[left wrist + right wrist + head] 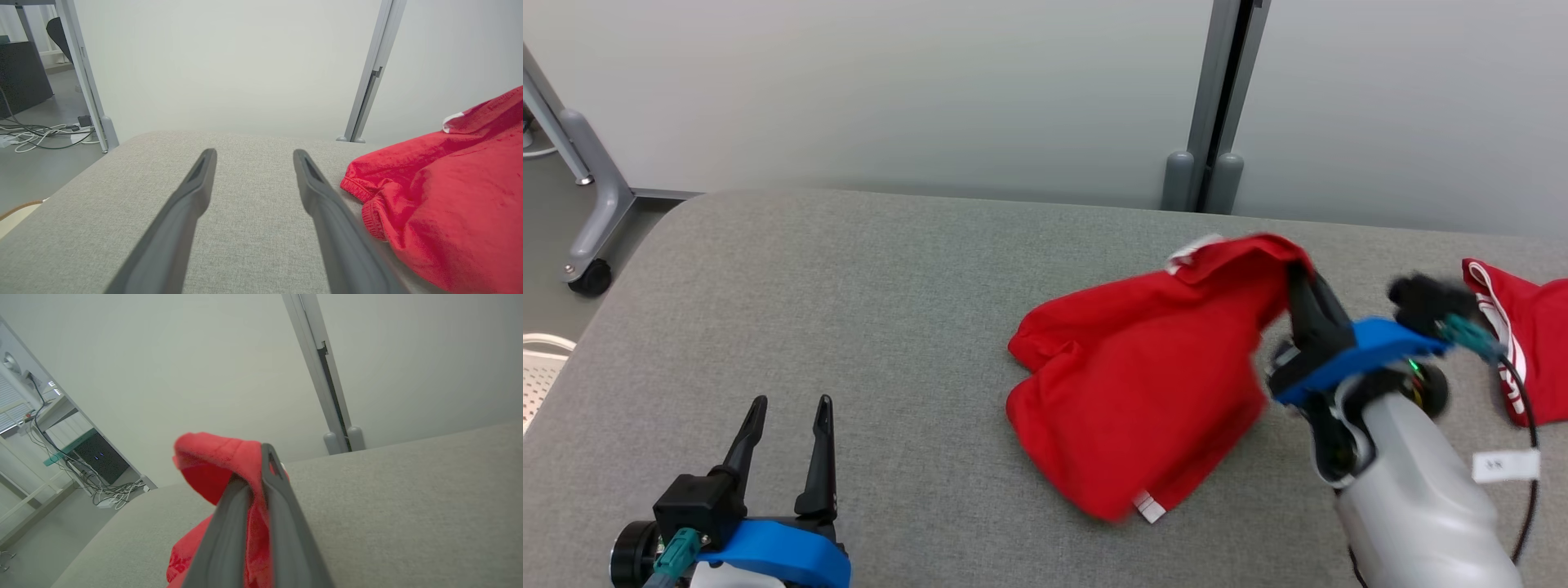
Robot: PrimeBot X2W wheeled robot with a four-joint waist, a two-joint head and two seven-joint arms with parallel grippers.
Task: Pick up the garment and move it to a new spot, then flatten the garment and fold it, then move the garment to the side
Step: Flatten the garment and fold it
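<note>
A red garment (pixel 1135 384) lies crumpled on the grey padded table, its right upper edge lifted off the surface. My right gripper (pixel 1298 282) is shut on that lifted edge; in the right wrist view the red cloth (pixel 220 457) is pinched between the two dark fingers (pixel 282 498) and drapes over their tips. My left gripper (pixel 788 408) stands open at the lower left, well clear of the cloth, nothing between its fingers. In the left wrist view the garment (pixel 449 196) lies to the right of the open fingers (pixel 318 192).
A second red piece of clothing with white stripes (pixel 1527 343) lies at the table's right edge. A pale wall with a grey post (pixel 1217 106) backs the table (pixel 849 294). A wheeled frame leg (pixel 588 204) stands on the floor at left.
</note>
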